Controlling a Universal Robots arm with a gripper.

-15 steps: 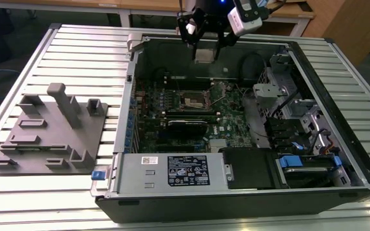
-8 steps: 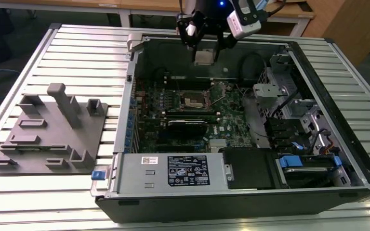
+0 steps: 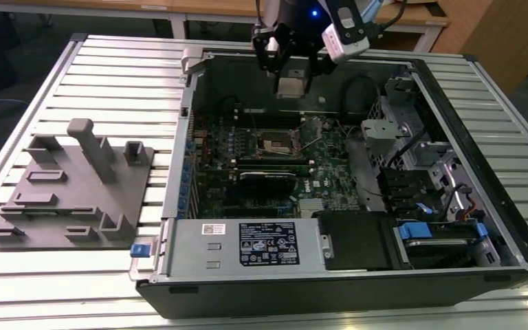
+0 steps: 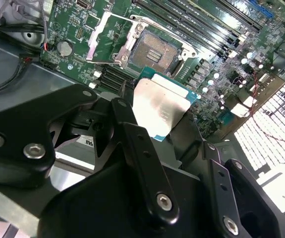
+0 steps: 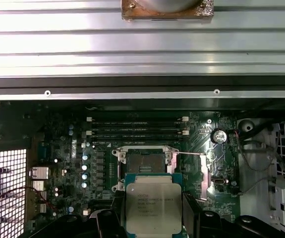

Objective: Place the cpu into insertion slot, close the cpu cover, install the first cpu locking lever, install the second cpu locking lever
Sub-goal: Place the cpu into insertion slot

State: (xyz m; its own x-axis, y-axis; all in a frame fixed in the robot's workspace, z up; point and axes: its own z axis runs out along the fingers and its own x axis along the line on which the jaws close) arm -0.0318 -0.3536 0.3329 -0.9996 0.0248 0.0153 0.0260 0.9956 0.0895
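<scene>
We see the fingers (image 4: 130, 124) clamped on two opposite edges of the cpu (image 4: 162, 106), metal top up, above the open computer case (image 3: 337, 292); below, the insertion slot (image 4: 157, 52) sits empty, its cpu cover (image 4: 107, 37) swung open alongside

Dull silver metal cpu (image 5: 153, 206), matt black end effector (image 3: 293, 77), glossy green circuit board (image 4: 65, 20), ribbed bare-metal table (image 3: 108, 75).

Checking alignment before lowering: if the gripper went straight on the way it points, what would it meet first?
The gripper, shut on the cpu, points down at the board; likely the open slot or board just beside it first, though depth is unclear.
</scene>
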